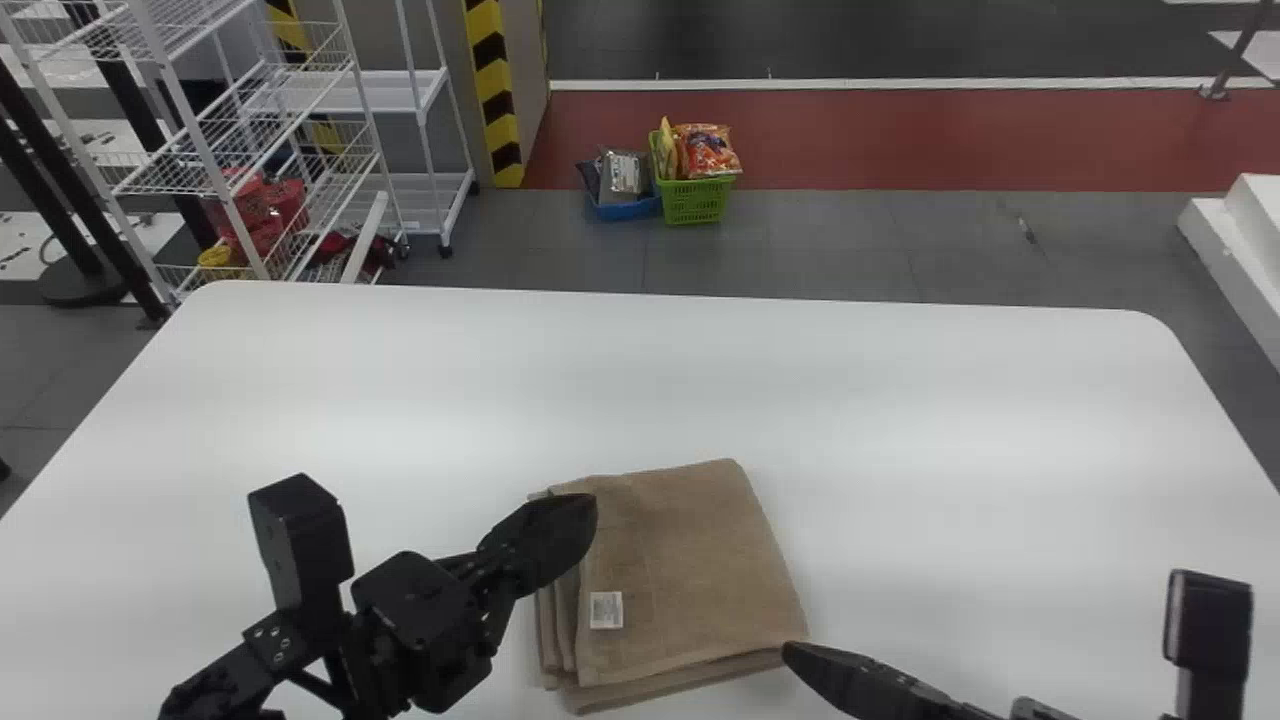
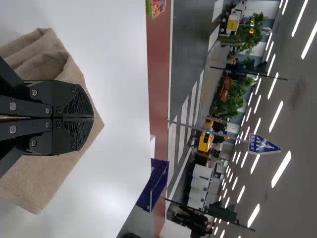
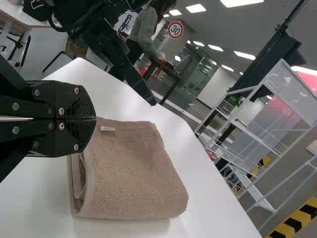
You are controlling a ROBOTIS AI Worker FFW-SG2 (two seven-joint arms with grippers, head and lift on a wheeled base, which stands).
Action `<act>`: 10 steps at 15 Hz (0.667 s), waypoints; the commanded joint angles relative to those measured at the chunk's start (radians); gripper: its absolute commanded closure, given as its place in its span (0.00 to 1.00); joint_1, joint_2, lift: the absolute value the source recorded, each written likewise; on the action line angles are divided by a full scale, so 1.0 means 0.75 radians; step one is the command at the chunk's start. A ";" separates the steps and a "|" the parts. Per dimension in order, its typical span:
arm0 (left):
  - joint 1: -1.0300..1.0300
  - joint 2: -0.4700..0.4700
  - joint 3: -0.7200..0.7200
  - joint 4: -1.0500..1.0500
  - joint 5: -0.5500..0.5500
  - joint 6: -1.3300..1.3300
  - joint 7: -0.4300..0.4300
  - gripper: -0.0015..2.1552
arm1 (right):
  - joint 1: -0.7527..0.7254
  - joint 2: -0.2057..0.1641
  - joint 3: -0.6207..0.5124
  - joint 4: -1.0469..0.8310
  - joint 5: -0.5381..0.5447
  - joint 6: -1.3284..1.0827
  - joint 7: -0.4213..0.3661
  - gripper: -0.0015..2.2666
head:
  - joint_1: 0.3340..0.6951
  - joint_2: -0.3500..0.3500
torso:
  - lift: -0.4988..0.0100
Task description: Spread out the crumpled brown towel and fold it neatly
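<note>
On the white table, the folded brown towel lay nearly square, long axis indeterminate, sides running away and slightly left. The left gripper, closed, overlapped its left edge; the right gripper, closed, was at its near right corner.

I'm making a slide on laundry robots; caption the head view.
Left claw and right claw at opposite sides of a folded brown towel on a white table.

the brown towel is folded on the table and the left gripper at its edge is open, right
The left gripper isn't open: the left wrist view shows it closed. The folded brown towel lies on the table, gripper at its edge.
</note>
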 commanded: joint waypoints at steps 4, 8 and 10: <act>-0.063 0.000 -0.046 0.101 -0.068 -0.025 0.001 0.99 | 0.037 0.001 -0.051 -0.001 -0.050 0.013 0.046 0.84 | 1.00 0.59 | 0.73; -0.148 -0.006 -0.128 0.234 -0.149 -0.062 0.025 0.99 | 0.068 0.001 -0.170 -0.015 -0.122 0.025 0.079 0.84 | 1.00 0.52 | 0.73; -0.175 -0.008 -0.157 0.287 -0.199 -0.091 0.062 0.99 | 0.074 0.001 -0.215 -0.033 -0.144 0.045 0.089 0.84 | 1.00 0.47 | 0.73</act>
